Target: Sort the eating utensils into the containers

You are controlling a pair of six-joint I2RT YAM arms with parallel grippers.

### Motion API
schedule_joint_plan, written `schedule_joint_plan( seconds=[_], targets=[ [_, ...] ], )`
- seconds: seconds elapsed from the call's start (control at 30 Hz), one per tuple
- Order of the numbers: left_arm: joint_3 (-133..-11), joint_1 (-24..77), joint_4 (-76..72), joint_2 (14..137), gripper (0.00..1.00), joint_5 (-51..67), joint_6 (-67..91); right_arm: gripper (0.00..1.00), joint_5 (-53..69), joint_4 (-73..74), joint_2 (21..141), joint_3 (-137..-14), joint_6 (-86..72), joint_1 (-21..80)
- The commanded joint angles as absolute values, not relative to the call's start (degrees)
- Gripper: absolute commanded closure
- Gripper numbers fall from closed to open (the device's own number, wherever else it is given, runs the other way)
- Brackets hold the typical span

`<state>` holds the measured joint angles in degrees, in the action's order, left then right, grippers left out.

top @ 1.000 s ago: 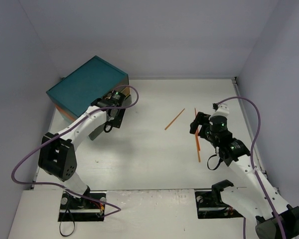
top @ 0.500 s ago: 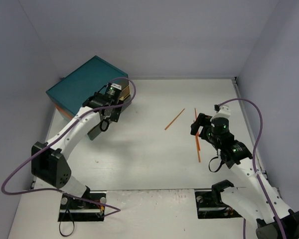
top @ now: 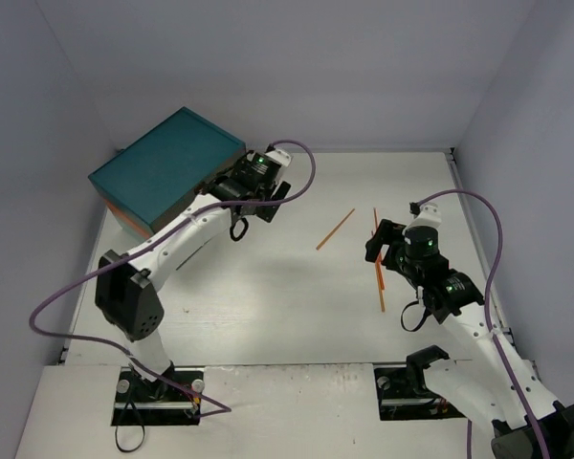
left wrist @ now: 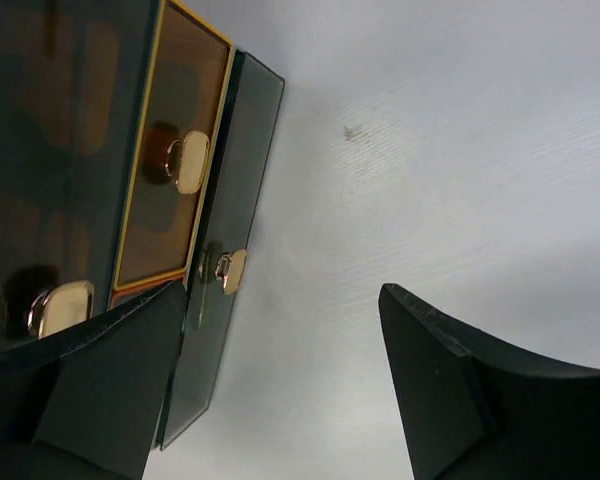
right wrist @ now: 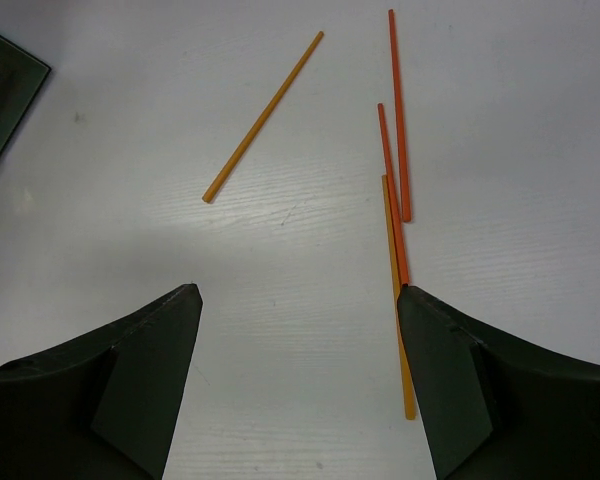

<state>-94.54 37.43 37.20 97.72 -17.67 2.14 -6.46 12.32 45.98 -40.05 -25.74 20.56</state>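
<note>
The teal chest cut off at the left wrist view's edge; orange chopsticks partly behind the right pincer

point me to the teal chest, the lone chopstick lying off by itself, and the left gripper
teal chest (top: 167, 164): top external view, middle of its top face
lone chopstick (right wrist: 264, 116): right wrist view, middle of its shaft
left gripper (left wrist: 282, 300): left wrist view, midway between its open fingertips

Soft even light (faint shadows)
</note>
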Motion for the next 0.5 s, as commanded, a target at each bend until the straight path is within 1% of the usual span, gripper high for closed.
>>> schedule_joint_plan(
  seconds=[0.0,0.2,0.33,0.47],
  targets=[
    [-100.4,36.4,31.5,103.0,0.25,-22.9,-3.7,0.23,-5.0,11.2,46.8,-42.7,-26.2,20.2],
    [-106.1,33.9,31.5,111.7,0.25,-24.1,-4.5,0.19,-4.2,11.4,46.3,-42.3,-26.1,20.2],
    [-108.5,32.5,31.5,114.6,0.25,-24.7,-4.5,0.16,-4.0,11.4,46.2,-41.7,-26.1,20.2],
    [-109.6,31.9,31.5,115.7,0.25,-25.8,-5.4,0.15,-3.8,11.5,45.9,-40.7,-26.6,20.2]
  ],
)
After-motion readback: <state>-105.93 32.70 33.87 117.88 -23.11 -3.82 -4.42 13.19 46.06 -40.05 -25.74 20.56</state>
